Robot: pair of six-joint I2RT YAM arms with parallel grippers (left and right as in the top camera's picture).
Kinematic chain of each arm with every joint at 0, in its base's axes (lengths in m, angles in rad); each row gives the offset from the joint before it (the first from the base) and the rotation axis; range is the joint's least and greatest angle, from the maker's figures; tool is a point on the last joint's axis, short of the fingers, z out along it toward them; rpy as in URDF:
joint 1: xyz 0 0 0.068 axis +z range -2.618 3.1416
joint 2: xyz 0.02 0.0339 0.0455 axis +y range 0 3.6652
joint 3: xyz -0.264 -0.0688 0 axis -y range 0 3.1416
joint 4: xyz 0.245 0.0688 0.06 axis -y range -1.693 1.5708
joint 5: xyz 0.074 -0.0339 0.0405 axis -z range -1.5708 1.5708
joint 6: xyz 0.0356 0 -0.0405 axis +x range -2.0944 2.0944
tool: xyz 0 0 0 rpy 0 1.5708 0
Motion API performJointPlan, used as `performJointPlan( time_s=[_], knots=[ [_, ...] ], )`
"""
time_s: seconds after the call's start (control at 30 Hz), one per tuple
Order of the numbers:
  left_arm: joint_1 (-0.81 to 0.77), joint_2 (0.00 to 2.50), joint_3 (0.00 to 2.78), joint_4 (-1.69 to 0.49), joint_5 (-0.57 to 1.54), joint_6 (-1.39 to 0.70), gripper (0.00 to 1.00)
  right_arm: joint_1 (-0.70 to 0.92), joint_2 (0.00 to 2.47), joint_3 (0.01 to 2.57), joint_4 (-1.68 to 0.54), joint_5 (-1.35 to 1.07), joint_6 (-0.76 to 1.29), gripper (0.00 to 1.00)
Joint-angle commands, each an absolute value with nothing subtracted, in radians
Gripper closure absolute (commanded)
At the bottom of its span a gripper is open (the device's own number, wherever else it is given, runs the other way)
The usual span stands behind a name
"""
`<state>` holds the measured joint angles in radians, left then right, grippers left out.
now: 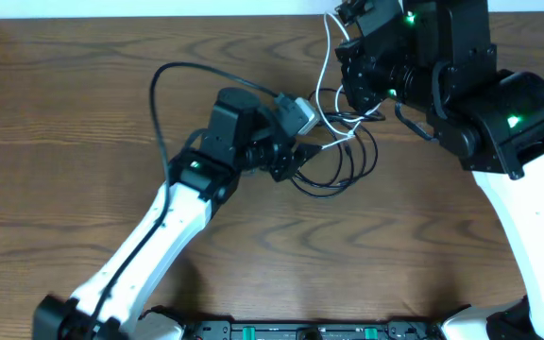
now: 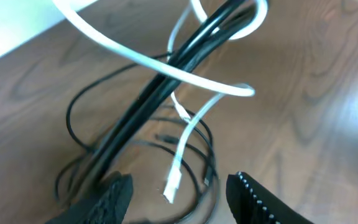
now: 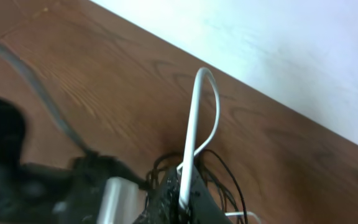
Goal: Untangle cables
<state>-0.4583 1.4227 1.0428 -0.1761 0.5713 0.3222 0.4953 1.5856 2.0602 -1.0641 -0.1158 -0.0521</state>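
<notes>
The cables are a black coil [image 1: 340, 168] on the brown table and a white cable [image 1: 322, 71] looping up out of it. Under the right arm, my right gripper [image 3: 184, 200] is shut on the white cable [image 3: 194, 118], which stands up in a narrow loop. A bundle of black cable [image 2: 160, 87] rises at a slant toward it, with white loops [image 2: 210, 84] wound round it. My left gripper [image 2: 182, 182] is open well above the coil. The white plug end [image 2: 173, 184] hangs between its fingers [image 2: 114, 196] and touches neither.
The left arm [image 1: 173, 212] reaches in from the bottom left with its own thick black wire [image 1: 163, 104] arcing above it. The right arm [image 1: 499, 123] fills the upper right. A pale wall [image 3: 278, 56] borders the table's far edge.
</notes>
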Motion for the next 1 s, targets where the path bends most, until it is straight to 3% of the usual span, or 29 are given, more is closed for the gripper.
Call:
performJointPlan(
  time_s=[0.0, 0.13, 0.17, 0.23, 0.27, 0.37, 0.53, 0.77, 0.83, 0.87, 0.9, 0.97],
  knots=[
    [-0.458, 1.523, 1.049, -0.097, 0.583, 0.373, 0.46, 0.497, 1.548, 2.076, -1.080, -0.115, -0.080, 0.99],
    [-0.458, 1.600, 1.049, 0.017, 0.545, 0.369, 0.47, 0.497, 1.539, 2.076, -1.118, -0.115, -0.105, 0.99],
    [-0.458, 1.615, 1.049, 0.051, 0.525, 0.360, 0.53, 0.497, 1.539, 2.076, -1.130, -0.114, -0.110, 0.99],
    [-0.458, 1.632, 1.049, 0.095, 0.510, 0.358, 0.90, 0.497, 1.539, 2.076, -1.153, -0.114, -0.110, 0.99],
    [-0.458, 1.634, 1.049, 0.104, 0.507, 0.357, 0.93, 0.497, 1.539, 2.076, -1.163, -0.114, -0.110, 0.99],
    [-0.455, 1.632, 1.050, 0.110, 0.468, 0.326, 0.93, 0.494, 1.539, 2.076, -1.174, -0.111, -0.113, 0.99],
    [-0.425, 1.607, 1.049, 0.105, 0.158, 0.131, 0.93, 0.488, 1.536, 2.076, -1.194, -0.105, -0.113, 0.99],
    [-0.336, 1.498, 1.049, 0.022, 0.127, 0.043, 0.92, 0.449, 1.536, 2.075, -1.213, -0.105, -0.112, 0.99],
    [-0.326, 1.459, 1.049, 0.003, 0.159, 0.044, 0.55, 0.444, 1.536, 2.075, -1.214, -0.105, -0.112, 0.99],
    [-0.326, 1.451, 1.049, 0.004, 0.177, 0.049, 0.42, 0.444, 1.536, 2.075, -1.214, -0.105, -0.112, 0.99],
    [-0.326, 1.446, 1.049, 0.008, 0.197, 0.059, 0.33, 0.444, 1.536, 2.075, -1.214, -0.105, -0.113, 0.99],
    [-0.326, 1.444, 1.049, 0.017, 0.250, 0.098, 0.26, 0.444, 1.536, 2.075, -1.215, -0.105, -0.113, 0.99]
  ],
)
